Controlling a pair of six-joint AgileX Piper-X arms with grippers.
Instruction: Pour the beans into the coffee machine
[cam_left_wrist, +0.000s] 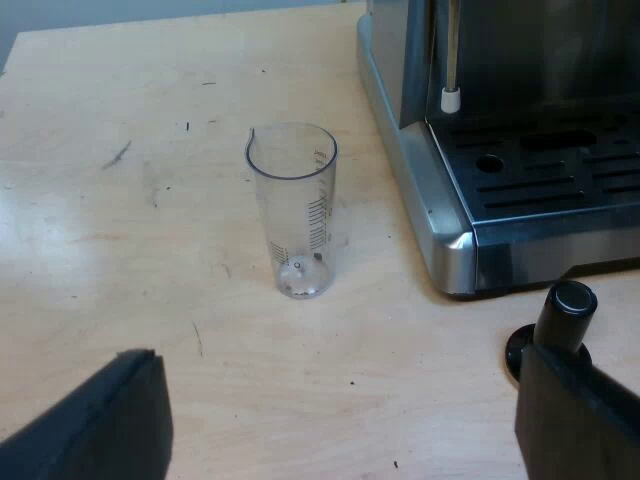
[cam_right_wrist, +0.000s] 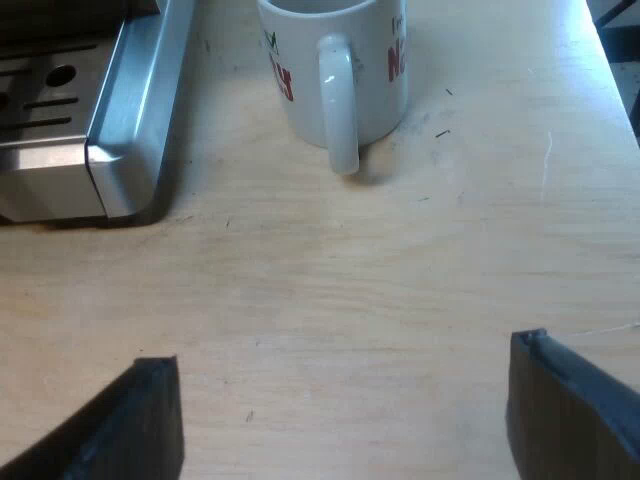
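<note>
Left wrist view: glass (cam_left_wrist: 293, 210), upright, long axis vertical, on the tabletop (cam_left_wrist: 120, 250) near the machine (cam_left_wrist: 450, 230) base corner, well in from any edge. It stood straight ahead of the left jaws, which gaped wide and empty. Glass looked almost empty. Tamper (cam_left_wrist: 565, 310) just beside those jaws. Right wrist view: mug (cam_right_wrist: 340, 70) near a machine corner; right jaws wide, empty. Left arm judged nearer the glass.

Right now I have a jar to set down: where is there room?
Bare table between measuring glass and left gripper, and between mug and right gripper. Crowded at the espresso machine, where the tamper stands.
</note>
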